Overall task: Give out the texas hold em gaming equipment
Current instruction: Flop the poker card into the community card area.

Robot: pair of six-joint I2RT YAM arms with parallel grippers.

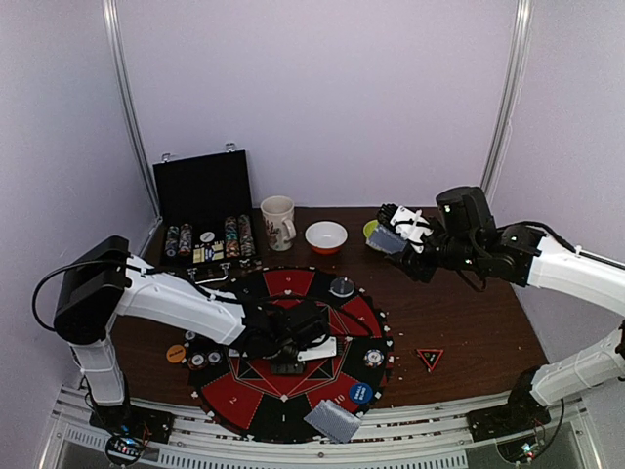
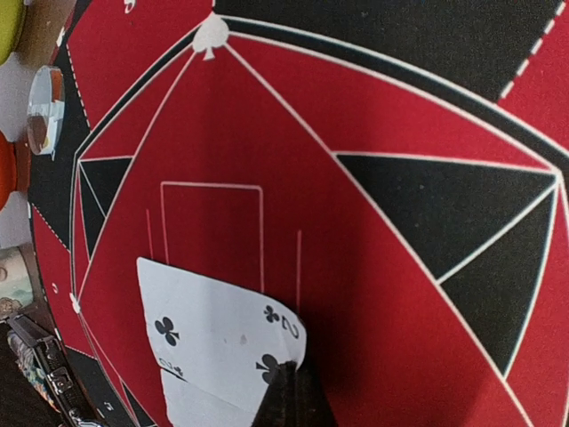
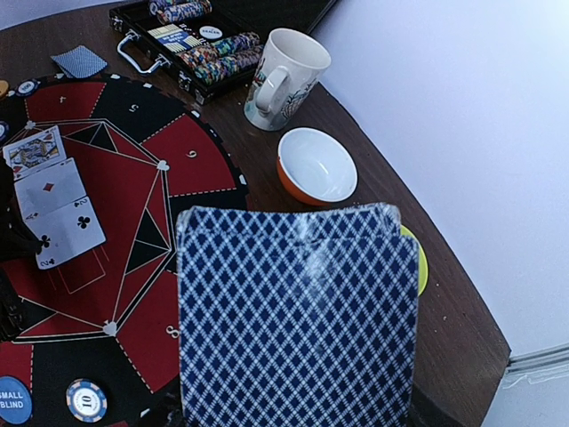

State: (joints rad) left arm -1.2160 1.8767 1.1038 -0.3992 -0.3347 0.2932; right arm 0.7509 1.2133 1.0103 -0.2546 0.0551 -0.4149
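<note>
– On mat (image 1: 293, 283) centre, our left gripper (image 2: 289, 400) is at the two of clubs (image 2: 213, 342) (grip: we cannot tell). Step, we judge: dealing community cards.
– Far right, right gripper (image 1: 398, 236) clamps the deck (image 3: 298, 320); next, draw one card.

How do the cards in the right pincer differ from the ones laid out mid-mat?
The held cards show blue diamond-patterned backs; the mat cards lie face up. The held cards are stacked and aloft; the mat cards lie spread flat. Both are playing cards.
</note>
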